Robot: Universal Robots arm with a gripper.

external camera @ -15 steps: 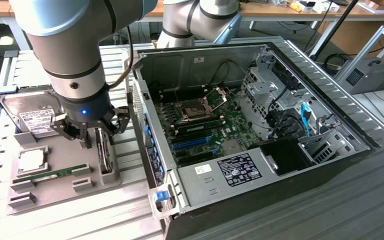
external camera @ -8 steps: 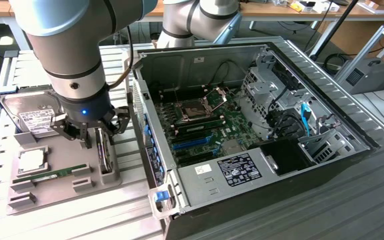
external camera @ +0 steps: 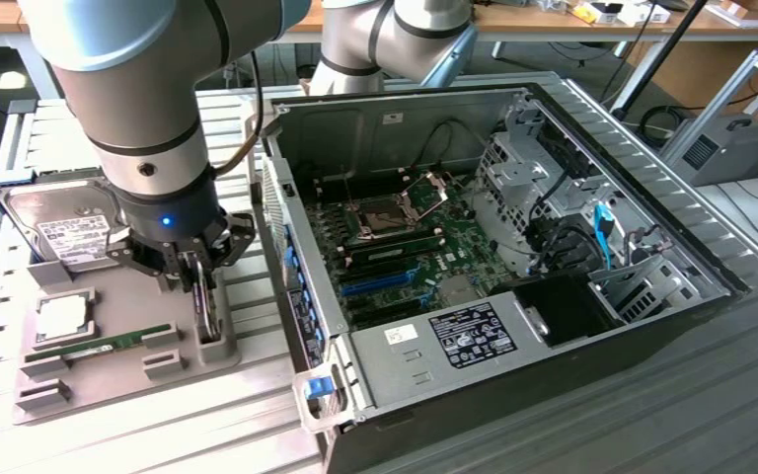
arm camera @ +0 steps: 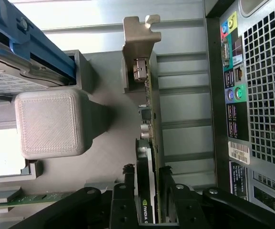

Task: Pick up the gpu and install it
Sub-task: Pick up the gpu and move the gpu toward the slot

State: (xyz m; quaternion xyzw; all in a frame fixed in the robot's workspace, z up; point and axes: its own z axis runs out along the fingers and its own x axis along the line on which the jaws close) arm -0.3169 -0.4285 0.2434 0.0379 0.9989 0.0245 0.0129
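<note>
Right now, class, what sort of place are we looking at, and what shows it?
Probably a robotics lab: a robot arm over a parts tray, an opened computer case, cluttered workbenches behind.

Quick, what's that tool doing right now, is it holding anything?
Tool: not yet holding, closing on the gpu, which stands upright in the gray holder.

Hand [external camera: 198, 279] closing on the gpu [arm camera: 149, 124], pointing straight down

The arm [external camera: 129, 89] drops in from the top of the exterior view, fat grey last link pretty much vertical, with a little blue light glowing on the wrist [external camera: 159, 219]. Black fingers [arm camera: 168, 195] sit one on each face of the upright card, not yet snug against it, at the end away from its metal bracket.
</note>
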